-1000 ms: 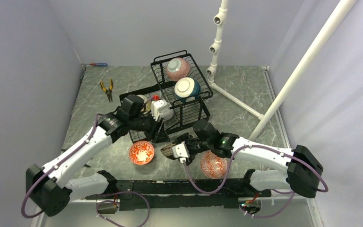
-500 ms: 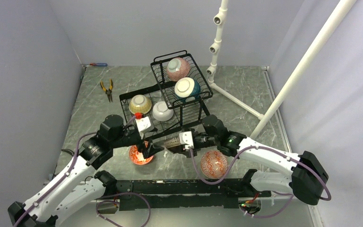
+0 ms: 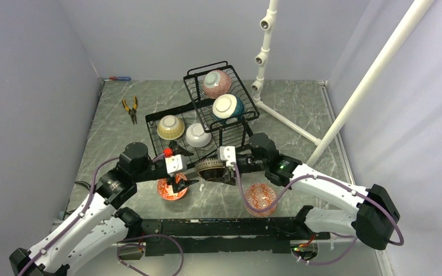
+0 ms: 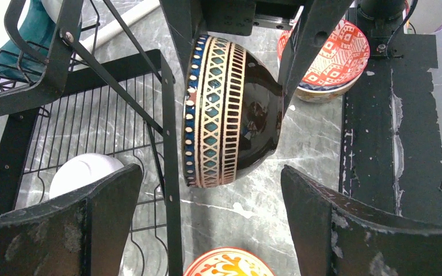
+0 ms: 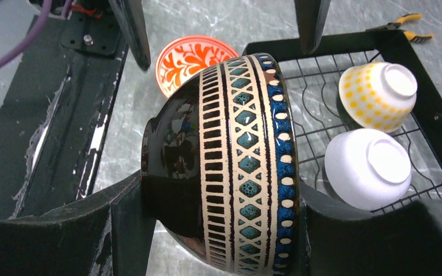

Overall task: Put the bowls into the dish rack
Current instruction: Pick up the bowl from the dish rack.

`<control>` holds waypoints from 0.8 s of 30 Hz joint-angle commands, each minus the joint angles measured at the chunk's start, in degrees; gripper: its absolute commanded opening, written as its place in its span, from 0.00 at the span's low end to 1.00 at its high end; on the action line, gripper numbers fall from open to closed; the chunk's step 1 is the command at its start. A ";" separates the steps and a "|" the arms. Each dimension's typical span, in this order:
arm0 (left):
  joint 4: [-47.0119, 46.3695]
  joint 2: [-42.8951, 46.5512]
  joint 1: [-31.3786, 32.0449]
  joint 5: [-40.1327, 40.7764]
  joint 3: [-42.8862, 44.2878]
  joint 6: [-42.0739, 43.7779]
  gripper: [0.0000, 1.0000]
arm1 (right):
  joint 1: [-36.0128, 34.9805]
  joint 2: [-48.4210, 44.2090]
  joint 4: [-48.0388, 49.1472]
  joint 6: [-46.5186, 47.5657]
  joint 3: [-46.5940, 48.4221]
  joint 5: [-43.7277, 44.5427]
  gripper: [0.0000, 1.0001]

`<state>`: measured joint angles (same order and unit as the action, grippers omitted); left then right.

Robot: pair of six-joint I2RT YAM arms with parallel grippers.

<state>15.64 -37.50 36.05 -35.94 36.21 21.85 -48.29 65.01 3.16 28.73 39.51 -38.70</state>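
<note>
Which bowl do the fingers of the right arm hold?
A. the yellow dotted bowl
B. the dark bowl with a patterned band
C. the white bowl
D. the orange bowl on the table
B: in the right wrist view, the right arm's fingers press the dark banded bowl from both sides.

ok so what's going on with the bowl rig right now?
The right tool grips a dark patterned bowl on its side, at the front edge of the dish rack. The left tool is open and empty, hovering over an orange bowl on the table. A red-patterned bowl also sits there. Four are racked: a yellow-dotted bowl and a white bowl in the base, and a pink bowl and a teal-and-white bowl in the raised basket.
</note>
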 commanded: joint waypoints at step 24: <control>-12.53 -10.64 3.96 -0.24 -0.79 0.87 0.81 | 0.14 4.04 4.57 -4.01 9.35 -4.36 0.00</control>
<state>6.42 -47.00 39.29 -35.88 35.00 22.15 -48.29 69.41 3.09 25.04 44.95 -39.97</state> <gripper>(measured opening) 0.875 0.657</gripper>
